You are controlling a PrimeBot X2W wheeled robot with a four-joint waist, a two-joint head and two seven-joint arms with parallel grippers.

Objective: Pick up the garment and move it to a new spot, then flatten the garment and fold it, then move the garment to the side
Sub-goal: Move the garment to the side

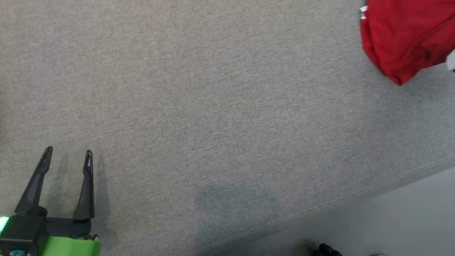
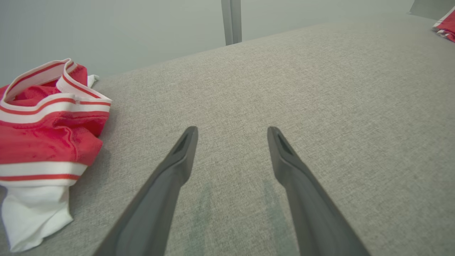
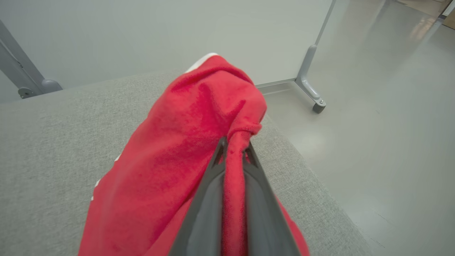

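At the lower left of the head view, our left tool [image 1: 69, 151] hangs low over the table [image 1: 227, 106]. Its two dark fingers are spread as wide as they go, with nothing between them, and their shadows lie on the grey woven cover right beside them. From the left wrist we see the same spread fingers pointing across bare grey cloth.

Far across the table, at the upper right of the head view, is the garment [image 1: 401, 39], a red bundle with a sliver of white trim at its top left corner. Our right tool [image 3: 234, 144] has it. From the right wrist we see the two fingers pressed almost together, with a twisted fold of red cloth pinched between them near the tips. The rest of the garment bulges up beyond the fingertips and drapes down on both sides of the fingers, over the table near its edge. Whether its lower end touches the table we cannot tell.

Beyond that edge lies a pale floor [image 3: 373, 142], where the wheeled foot of a partition [image 3: 308, 67] stands.

From the left wrist we also see a second garment [image 2: 46, 135], red with white bands, heaped on the table at that view's left, off to the side of our open fingers and not touching them.
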